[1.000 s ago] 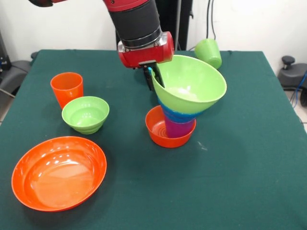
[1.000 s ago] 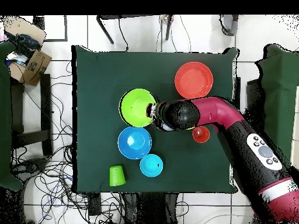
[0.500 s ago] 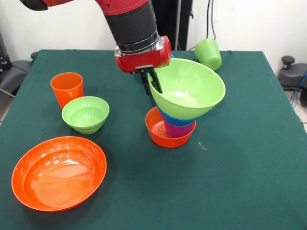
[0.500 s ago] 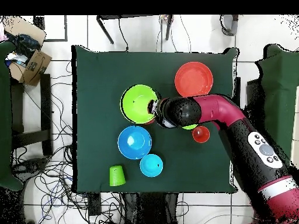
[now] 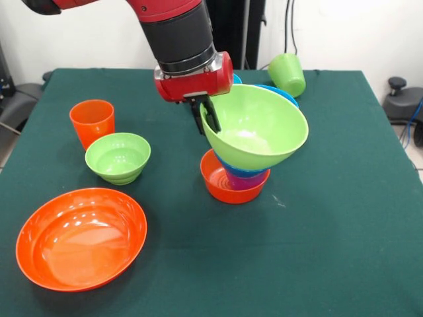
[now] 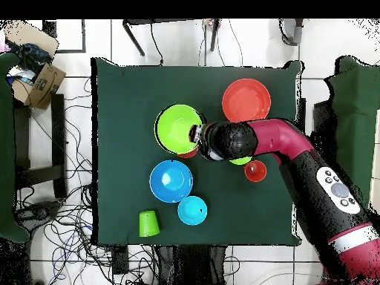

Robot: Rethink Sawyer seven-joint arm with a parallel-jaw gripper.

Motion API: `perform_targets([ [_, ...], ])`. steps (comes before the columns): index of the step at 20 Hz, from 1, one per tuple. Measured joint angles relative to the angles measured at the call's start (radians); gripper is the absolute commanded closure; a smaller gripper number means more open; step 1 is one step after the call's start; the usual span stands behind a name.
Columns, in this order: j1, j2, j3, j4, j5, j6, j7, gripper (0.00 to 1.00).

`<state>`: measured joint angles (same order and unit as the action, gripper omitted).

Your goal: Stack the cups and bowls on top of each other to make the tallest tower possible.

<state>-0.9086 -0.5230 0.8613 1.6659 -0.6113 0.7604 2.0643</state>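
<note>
My gripper is shut on the near-left rim of the large lime green bowl, which sits tilted on top of the tower. Under it are a blue layer, the purple cup and a small orange bowl at the base. In the overhead view the gripper is at the green bowl's right rim, and the orange base just peeks out. The orange cup stands upright at the left. The lime green cup lies at the far side.
A small lime green bowl and a large orange bowl sit at the front left. A large blue bowl and a small light blue bowl lie beyond the tower, toward the robot's base. The blue bowl's rim shows behind the green bowl.
My gripper has moved slightly left and down in the front view with the green bowl's rim in it. The bowl sits lower and less tilted; less of the purple cup shows.
</note>
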Motion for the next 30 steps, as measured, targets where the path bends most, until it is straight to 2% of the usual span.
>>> perform_targets([
  [14, 0.000, 0.000, -0.001, 0.000, 0.012, 0.054, 0.000, 1.00],
  [15, 0.000, 0.000, -0.002, 0.000, 0.013, 0.060, 0.000, 0.00],
  [30, 0.000, 0.023, -0.004, 0.001, 0.013, 0.076, 0.000, 0.00],
])
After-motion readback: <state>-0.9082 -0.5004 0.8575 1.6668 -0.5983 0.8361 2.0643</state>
